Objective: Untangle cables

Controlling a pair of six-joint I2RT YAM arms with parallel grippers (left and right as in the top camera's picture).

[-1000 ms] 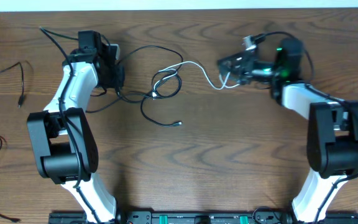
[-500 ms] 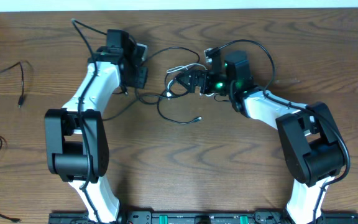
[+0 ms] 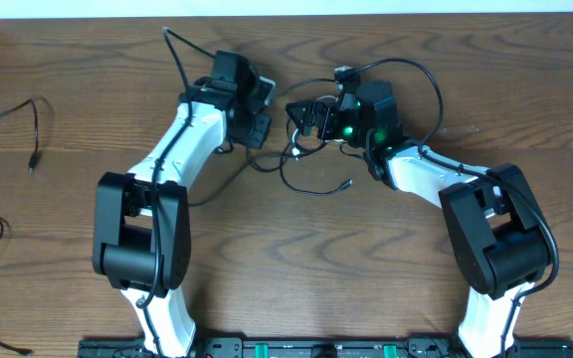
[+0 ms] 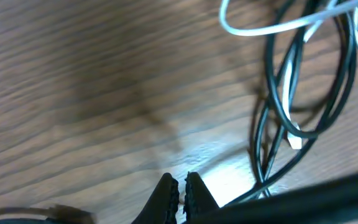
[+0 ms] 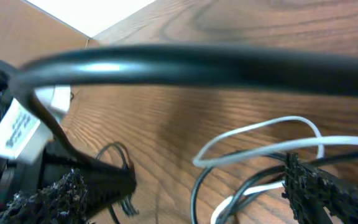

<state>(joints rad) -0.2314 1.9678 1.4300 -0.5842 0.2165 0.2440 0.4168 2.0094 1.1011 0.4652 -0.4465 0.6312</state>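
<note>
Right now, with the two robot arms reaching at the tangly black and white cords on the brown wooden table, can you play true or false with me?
1. The left gripper has its jaws closed together. True.
2. The right gripper is squeezed shut. False: its jaws stand wide open, with cords lying between them.
3. The thin white cord is mixed in with the bunch of black cords. True.
4. Every cord is in that bunch. False: two thin black cords lie apart, near the left edge of the wooden table.
</note>
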